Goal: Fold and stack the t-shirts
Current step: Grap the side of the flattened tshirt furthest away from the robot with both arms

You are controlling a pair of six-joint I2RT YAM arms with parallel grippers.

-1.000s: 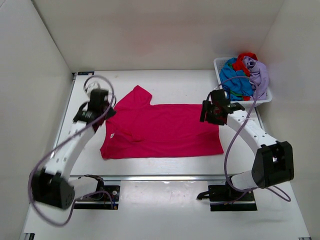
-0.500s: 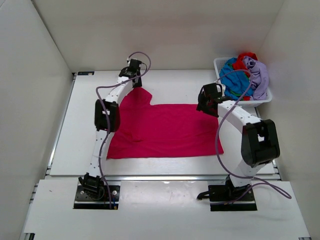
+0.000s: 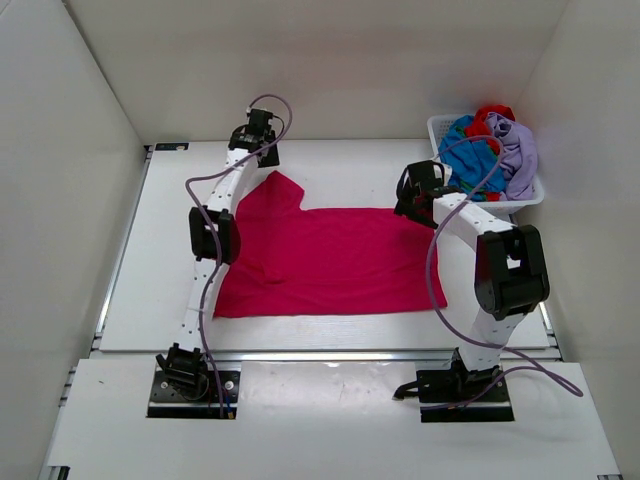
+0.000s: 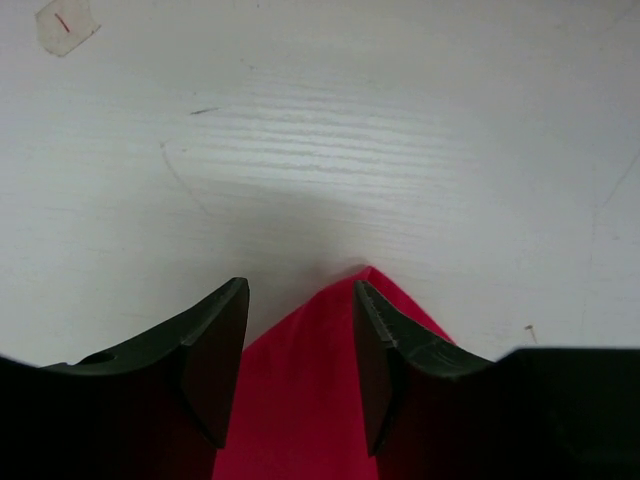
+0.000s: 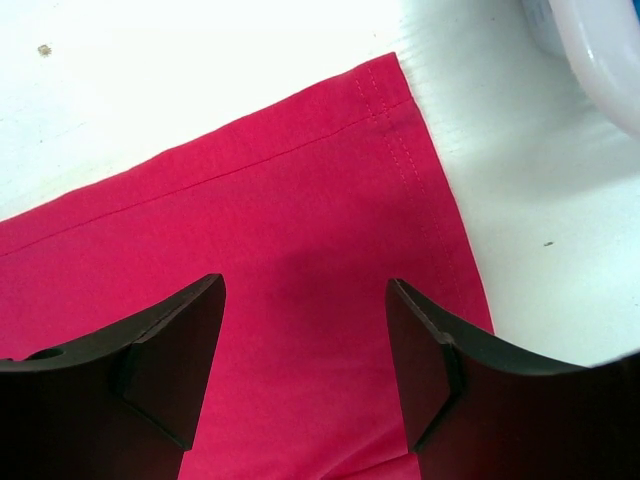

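The magenta-pink t-shirt (image 3: pixel 330 260) lies spread flat on the table, one sleeve pointing to the far left. My left gripper (image 3: pixel 266 158) is open at that sleeve's tip, and in the left wrist view its fingers (image 4: pixel 215 350) straddle the pointed cloth corner (image 4: pixel 310 400). My right gripper (image 3: pixel 412 206) is open over the shirt's far right corner. In the right wrist view the gripper (image 5: pixel 305 360) hovers above the hemmed edge of the shirt (image 5: pixel 300 200). Blue (image 3: pixel 470 165), red (image 3: pixel 490 118) and lavender (image 3: pixel 516 150) shirts sit heaped in the basket.
The white slatted basket (image 3: pixel 438 128) stands at the far right corner, close to my right arm; its rim shows in the right wrist view (image 5: pixel 600 50). White walls close in the table on three sides. A bit of tape (image 4: pixel 65 22) lies on the table beyond the sleeve.
My left arm has swung from the shirt's left side out to the far sleeve tip. The shirt's left edge is now hidden beneath my left arm. My right gripper has crept toward the far right corner.
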